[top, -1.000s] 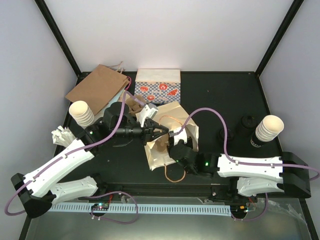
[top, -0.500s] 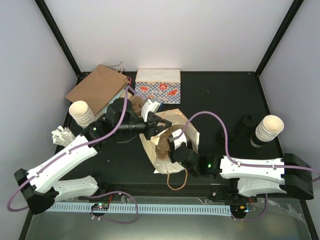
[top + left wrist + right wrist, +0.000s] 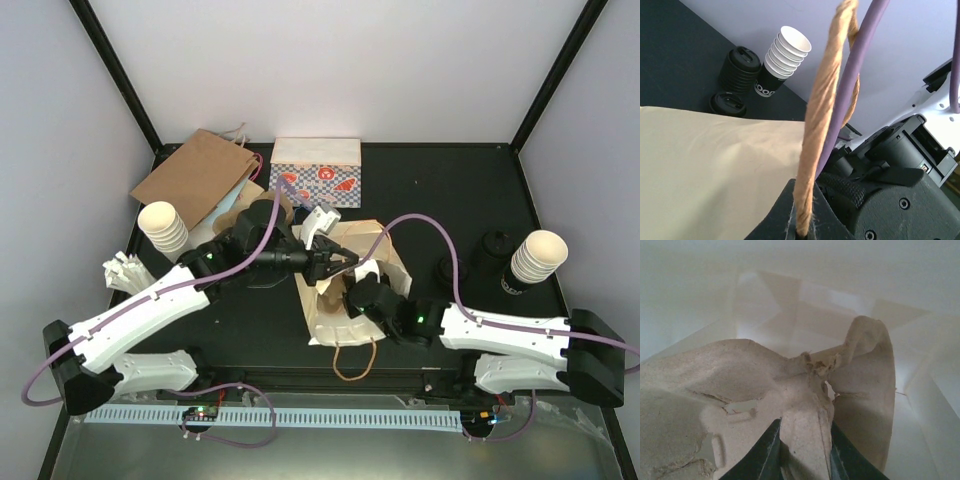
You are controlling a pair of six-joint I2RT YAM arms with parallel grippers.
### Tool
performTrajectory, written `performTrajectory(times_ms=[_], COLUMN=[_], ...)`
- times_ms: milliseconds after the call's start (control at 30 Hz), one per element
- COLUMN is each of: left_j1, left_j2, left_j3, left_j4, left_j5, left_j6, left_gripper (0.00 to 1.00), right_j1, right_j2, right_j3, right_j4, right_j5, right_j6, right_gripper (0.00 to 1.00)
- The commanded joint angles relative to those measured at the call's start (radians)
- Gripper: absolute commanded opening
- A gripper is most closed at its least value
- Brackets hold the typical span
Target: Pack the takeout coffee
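- Overall, from the top view: the left gripper [image 3: 345, 262] is clamped at the far rim of the white paper bag [image 3: 320, 322]. It has travelled right over the last second, holding the bag's mouth open.
- Same view: the right gripper [image 3: 360, 290] has pushed in from the near right and now sits deeper in that mouth. A loose handle loop [image 3: 350, 362] lies slack on the near side.
- Left wrist view: the jaws are pinched fully shut on a twisted paper handle [image 3: 825, 125] that rises out of them. A stack of lidless cups [image 3: 782, 57] and black lids [image 3: 740, 67] stand well apart beyond the bag.
- Right wrist view: inside the bag, the fingers [image 3: 771, 450] are closed narrowly on a tab of the moulded cup carrier [image 3: 740, 370].
- Takeout coffee: no lidded cup can be made out in any view, and none shows in the visible part of the carrier. It may be hidden by the arms.
- Assessment: the carrier is entering a bag held open. Whether the coffee is packed cannot be confirmed.
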Motion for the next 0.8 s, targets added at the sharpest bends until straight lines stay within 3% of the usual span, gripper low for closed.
performTrajectory(times_ms=[0, 167, 600, 767], left_j1=[-0.016, -0.017, -0.024, -0.016], left_j2=[0.0, 0.013, -0.024, -0.035], left_j3=[-0.003, -0.029, -0.064, -0.078], left_j4=[0.043, 0.06, 0.208, 0.257], left_j5=[0.027, 0.006, 0.05, 0.077], left_j6=[-0.027, -0.142, -0.289, -0.336], left_gripper=[0.02, 0.02, 0.01, 0.02], right_j1=[-0.047, -0.053, -0.065, -0.065], right_j2=[-0.03, -0.076, 0.046, 0.032], right_j3=[0.024, -0.024, -0.051, -0.057], right_j4=[-0.01, 0.116, 0.116, 0.062], right_j5=[0.016, 0.092, 0.128, 0.124], right_j6=[0.065, 0.089, 0.035, -0.005], right_gripper=[0.19, 0.19, 0.19, 0.23])
